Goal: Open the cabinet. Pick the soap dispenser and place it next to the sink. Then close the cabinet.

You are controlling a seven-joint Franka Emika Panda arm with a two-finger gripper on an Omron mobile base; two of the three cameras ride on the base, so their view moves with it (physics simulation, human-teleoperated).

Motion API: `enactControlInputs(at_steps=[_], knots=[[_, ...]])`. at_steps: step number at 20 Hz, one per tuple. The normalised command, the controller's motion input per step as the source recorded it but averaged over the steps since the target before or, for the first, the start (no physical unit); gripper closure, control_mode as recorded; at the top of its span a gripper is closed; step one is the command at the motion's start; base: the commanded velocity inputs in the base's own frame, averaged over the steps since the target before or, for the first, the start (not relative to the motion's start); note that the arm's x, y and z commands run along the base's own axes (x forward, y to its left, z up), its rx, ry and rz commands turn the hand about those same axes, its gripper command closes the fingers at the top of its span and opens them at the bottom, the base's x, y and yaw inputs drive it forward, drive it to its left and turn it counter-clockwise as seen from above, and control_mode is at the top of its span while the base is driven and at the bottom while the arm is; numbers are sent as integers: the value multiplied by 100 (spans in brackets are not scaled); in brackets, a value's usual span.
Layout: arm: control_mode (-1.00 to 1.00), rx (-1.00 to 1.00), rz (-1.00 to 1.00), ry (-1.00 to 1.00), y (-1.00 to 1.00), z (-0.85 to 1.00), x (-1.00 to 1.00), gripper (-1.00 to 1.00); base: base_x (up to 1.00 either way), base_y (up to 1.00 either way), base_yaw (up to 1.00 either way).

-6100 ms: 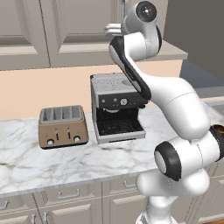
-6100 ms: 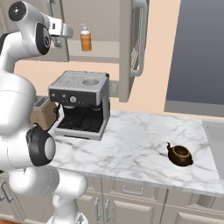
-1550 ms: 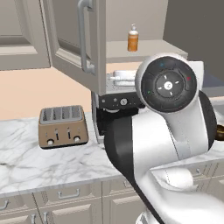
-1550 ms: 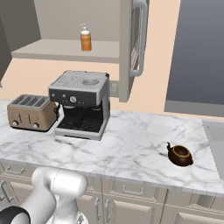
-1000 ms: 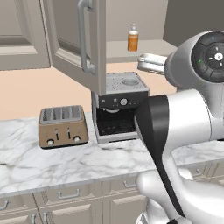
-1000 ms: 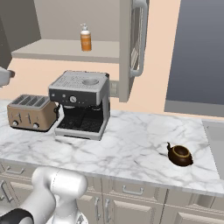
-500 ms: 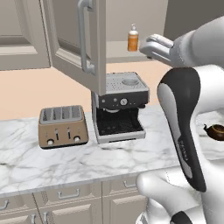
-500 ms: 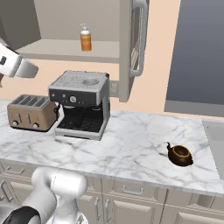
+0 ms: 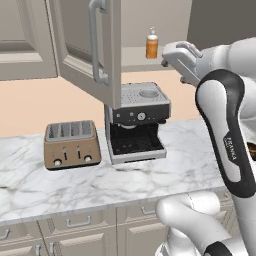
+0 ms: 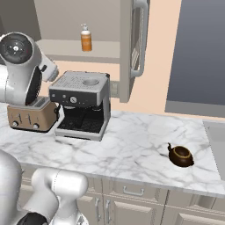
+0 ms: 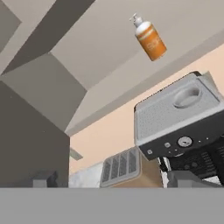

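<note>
With the tall greige cabinet [image 9: 85,55] doors swung wide, the small orange-brown soap dispenser [image 9: 152,45] stands exposed on its shelf above the silver coffee machine [image 9: 137,120], and the fingers [image 11: 181,179] are spread empty, ready to reach it.

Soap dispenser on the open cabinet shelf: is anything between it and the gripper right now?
Nothing visible blocks it. The soap dispenser stands alone on the shelf, both cabinet doors swung wide, and the open gripper faces it with the coffee machine below the path.
</note>
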Motion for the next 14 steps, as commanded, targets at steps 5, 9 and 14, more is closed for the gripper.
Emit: enactControlInputs(at_steps=[5, 9, 14], knots=[[-100, 27, 28, -18, 19, -4, 32, -100, 0, 0, 0], [-100, 19, 26, -7, 23, 0, 26, -100, 0, 0, 0], [-100, 1, 22, 5, 16, 39, -2, -100, 0, 0, 0]])
